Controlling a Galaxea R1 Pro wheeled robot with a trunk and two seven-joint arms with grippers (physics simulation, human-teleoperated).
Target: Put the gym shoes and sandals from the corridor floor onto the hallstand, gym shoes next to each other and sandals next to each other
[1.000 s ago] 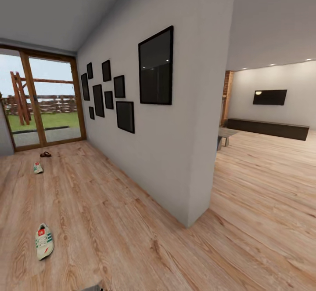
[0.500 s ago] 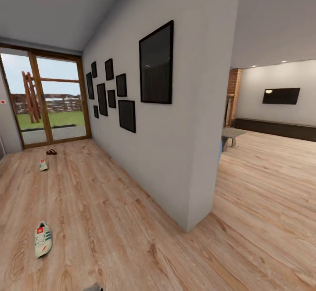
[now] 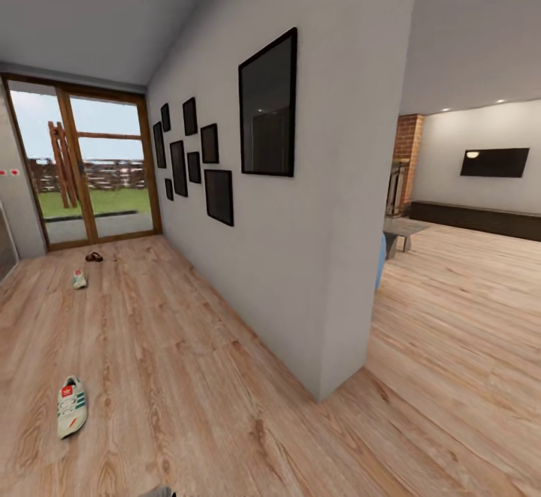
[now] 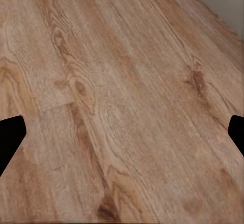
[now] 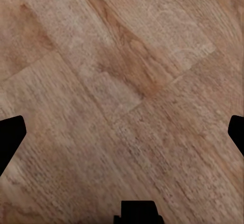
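One gym shoe [image 3: 71,405], white with green stripes and a red tongue patch, lies on the corridor floor [image 3: 188,377] at the near left. The second gym shoe [image 3: 79,278] lies far down the corridor. Just beyond it is a small dark brown sandal shape [image 3: 94,257], too small to tell whether it is one or two. The hallstand is out of view. My left gripper [image 4: 122,132] hangs open over bare planks, its black fingertips [image 4: 10,137] wide apart. My right gripper [image 5: 122,132] is also open over bare floor.
A white wall [image 3: 300,257] with several black frames [image 3: 267,106] runs along the corridor's right side and ends at a corner. A glass door [image 3: 90,174] closes the far end. To the right a living room opens, with a low table [image 3: 402,228] and a wall screen [image 3: 494,161].
The whole picture has shifted, so the camera has turned a little to the left. The shoes and the sandal lie where they were.
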